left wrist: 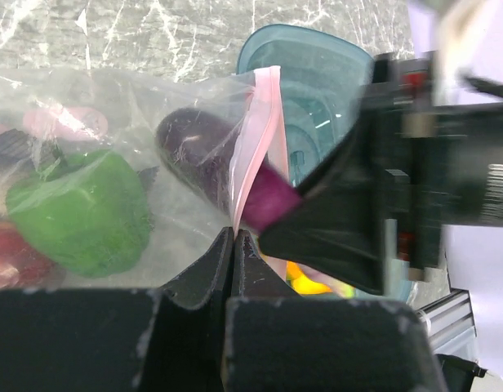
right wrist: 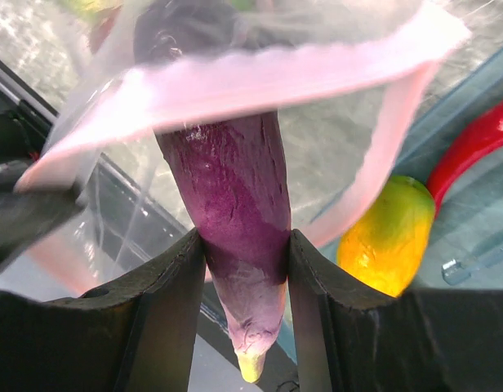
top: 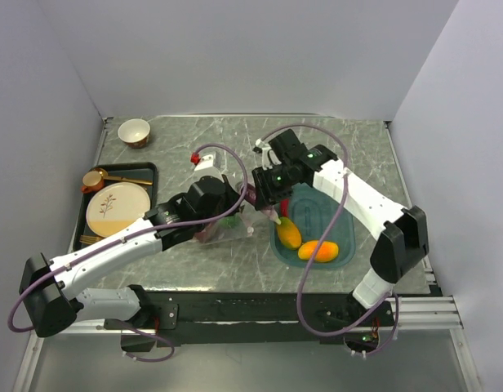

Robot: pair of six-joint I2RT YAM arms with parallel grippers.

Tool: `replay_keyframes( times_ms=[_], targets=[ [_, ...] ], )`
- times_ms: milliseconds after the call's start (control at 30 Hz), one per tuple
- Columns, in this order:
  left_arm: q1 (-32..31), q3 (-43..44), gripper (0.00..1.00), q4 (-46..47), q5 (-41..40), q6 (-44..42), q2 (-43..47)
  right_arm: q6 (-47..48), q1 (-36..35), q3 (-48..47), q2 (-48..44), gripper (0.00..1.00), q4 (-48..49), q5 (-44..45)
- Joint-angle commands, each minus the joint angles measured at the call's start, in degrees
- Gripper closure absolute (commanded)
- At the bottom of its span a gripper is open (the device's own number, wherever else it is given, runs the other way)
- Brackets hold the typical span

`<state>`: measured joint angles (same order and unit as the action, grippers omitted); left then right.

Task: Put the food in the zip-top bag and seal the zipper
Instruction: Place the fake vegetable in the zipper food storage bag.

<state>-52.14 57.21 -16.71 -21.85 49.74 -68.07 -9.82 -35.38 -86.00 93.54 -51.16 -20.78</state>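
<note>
Already the right gripper (right wrist: 245,269) clamps the purple eggplant (right wrist: 227,175) near its outer end, long axis pointing through the zipper (left wrist: 255,139) into the zip-top bag (left wrist: 113,98); the left gripper (left wrist: 234,245) pinches that strip just beside it.

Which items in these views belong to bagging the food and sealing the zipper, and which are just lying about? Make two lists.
Job in hand: eggplant, zip-top bag, zipper, green pepper, mangoes, red chili.

Lying about: bowl, patterned plate, black tray, teal tray.
</note>
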Motion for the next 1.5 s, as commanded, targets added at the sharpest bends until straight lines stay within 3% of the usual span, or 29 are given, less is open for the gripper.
replay_keyframes(
  times_ms=[0, 400, 700, 867, 967, 1200, 1300, 1467],
  targets=[
    [0.11, 0.53, 0.99, 2.21, 0.84, -1.66, 1.19, -0.02, -1.10, -3.21, 2.35, 0.64, -1.31, -0.93],
    [0.11, 0.53, 0.99, 1.51, 0.49, -1.22, 1.71, -4.32, -2.24, -6.90, 3.76, 0.63, 2.64, -0.58],
    [0.02, 0.45, 0.99, 0.89, -1.62, -1.13, 3.73, -8.54, -2.86, -4.27, 2.71, 0.58, 7.20, 0.30],
    [0.02, 0.01, 0.99, 0.63, -2.85, -1.04, 5.32, -10.30, -3.03, -2.07, -0.37, 0.42, 12.04, 0.29],
    [0.11, -0.34, 0.99, 0.71, -3.11, -1.22, 6.02, -11.00, -3.03, -1.55, -1.60, 0.39, 12.83, 2.22],
    [0.11, -0.52, 0.99, 0.01, -4.08, -0.96, 6.37, -11.36, -2.94, -0.67, -5.02, 0.36, 11.52, 9.78],
    [0.02, -0.78, 0.99, -1.48, -6.53, 1.15, 7.77, -11.01, -2.59, -0.75, -7.22, 0.33, 8.97, 18.38],
    [0.20, -1.93, 0.99, -1.66, -13.92, 0.99, 14.71, -12.14, 0.04, 4.50, -14.67, 0.15, 9.48, 30.16]
  ],
)
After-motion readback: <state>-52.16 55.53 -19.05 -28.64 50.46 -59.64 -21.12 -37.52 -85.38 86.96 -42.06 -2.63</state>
